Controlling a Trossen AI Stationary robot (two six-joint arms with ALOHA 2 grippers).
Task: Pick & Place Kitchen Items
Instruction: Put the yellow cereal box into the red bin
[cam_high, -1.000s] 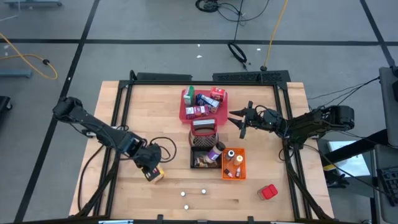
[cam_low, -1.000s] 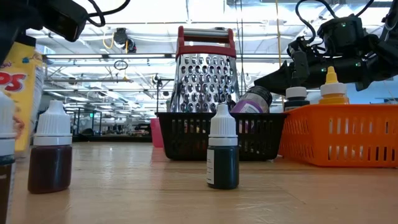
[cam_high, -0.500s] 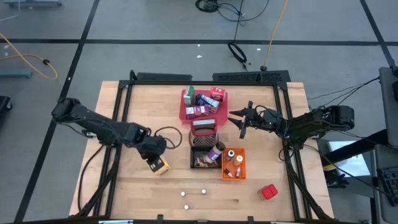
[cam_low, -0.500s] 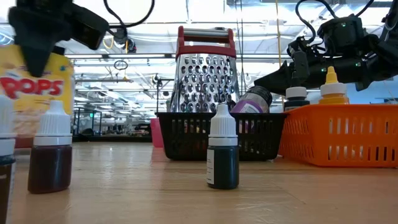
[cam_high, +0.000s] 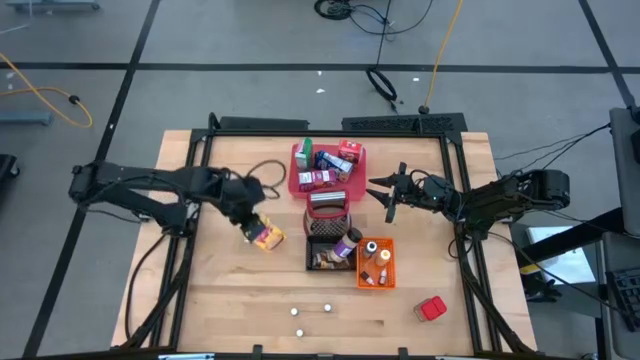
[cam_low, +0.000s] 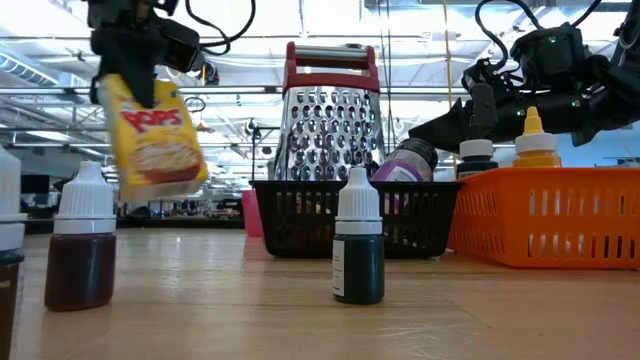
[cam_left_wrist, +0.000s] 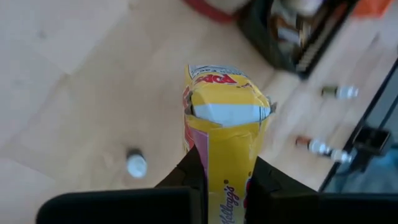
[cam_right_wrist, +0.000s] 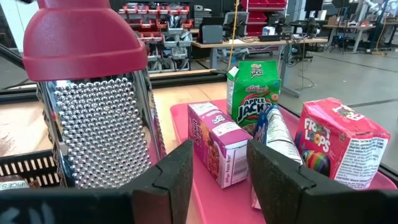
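The left gripper (cam_high: 252, 226), clamped on the yellow box (cam_high: 267, 237), has carried it up and rightward off the table (cam_high: 200, 300) toward the red tray (cam_high: 296, 186) — placement looks close — while the right gripper (cam_high: 385, 190), part-open and empty, waits right of the tray.

From my overhead feed the wooden table (cam_high: 230, 320) sits on a grey floor (cam_high: 250, 35) crossed by dark lines. A yellow cable (cam_high: 45, 88) snakes in at about ten o'clock from the table, a black cable coil (cam_high: 381, 82) lies at twelve o'clock just beyond the table's far edge, and a thin yellow pole (cam_high: 440, 55) stands near it at one o'clock. Looking level across the tabletop, I see a large hall with bright ceiling lights (cam_low: 250, 25). Through the right wrist feed I make out red shelving (cam_right_wrist: 161, 12) and desks (cam_right_wrist: 249, 43) far off.
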